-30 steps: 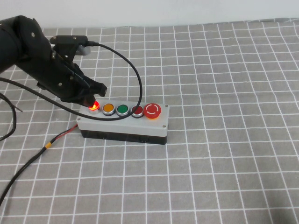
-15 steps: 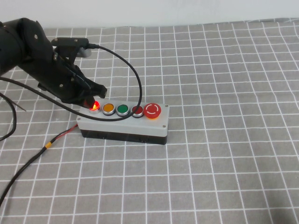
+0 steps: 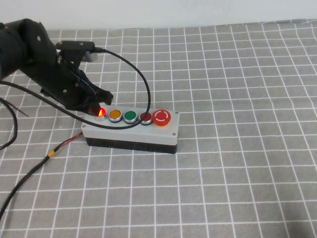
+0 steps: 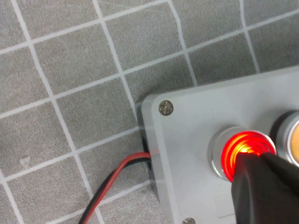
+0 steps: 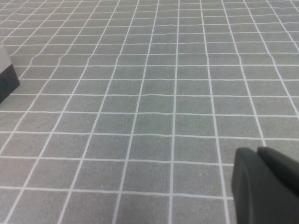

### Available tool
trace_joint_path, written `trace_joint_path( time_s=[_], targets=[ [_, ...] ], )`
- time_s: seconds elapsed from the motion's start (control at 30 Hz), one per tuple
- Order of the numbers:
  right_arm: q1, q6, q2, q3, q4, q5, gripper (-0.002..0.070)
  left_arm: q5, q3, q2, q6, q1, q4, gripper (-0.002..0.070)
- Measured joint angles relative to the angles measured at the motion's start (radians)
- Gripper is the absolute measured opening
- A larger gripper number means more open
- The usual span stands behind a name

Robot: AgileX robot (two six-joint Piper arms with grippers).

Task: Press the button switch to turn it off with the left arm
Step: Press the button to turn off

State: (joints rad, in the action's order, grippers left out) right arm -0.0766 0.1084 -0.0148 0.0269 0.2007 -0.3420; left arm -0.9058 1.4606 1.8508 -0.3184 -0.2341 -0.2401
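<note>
The button switch (image 3: 101, 112) is a small round red button, glowing, at the left end of the grey five-button box (image 3: 130, 130). My left gripper (image 3: 95, 103) is shut, its dark tip resting on the glowing button. In the left wrist view the button switch (image 4: 240, 148) glows red inside its silver ring, and the shut left gripper (image 4: 256, 162) covers its near side. My right gripper (image 5: 256, 156) is shut and hangs over bare checked cloth, away from the box; it does not show in the high view.
On the box, an orange button (image 3: 115, 115), a green button (image 3: 130, 116), a dark red flat button (image 3: 145, 117) and a large red mushroom button (image 3: 161, 117) follow in a row. A black cable (image 3: 141, 82) loops over the box. Red and black wires (image 3: 64, 145) leave its left side.
The left arm has shifted very slightly down; its tip stays on the glowing button. The button stays lit.
</note>
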Motion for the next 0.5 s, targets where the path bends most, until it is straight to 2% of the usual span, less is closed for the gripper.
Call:
trace_joint_path(
  time_s=[0.13,0.27,0.5],
  targets=[
    [0.0,0.0,0.0,0.0,0.0,0.0,-0.0017,0.023,-0.008,-0.043,-0.003,0.0,0.0,-0.0003],
    [0.0,0.0,0.0,0.0,0.0,0.0,-0.0017,0.141,-0.048,-0.162,-0.023,0.0,-0.021,-0.0003],
    [0.0,0.0,0.0,0.0,0.0,0.0,-0.0017,0.323,-0.243,-0.446,-0.062,0.0,-0.056,-0.0003]
  ],
)
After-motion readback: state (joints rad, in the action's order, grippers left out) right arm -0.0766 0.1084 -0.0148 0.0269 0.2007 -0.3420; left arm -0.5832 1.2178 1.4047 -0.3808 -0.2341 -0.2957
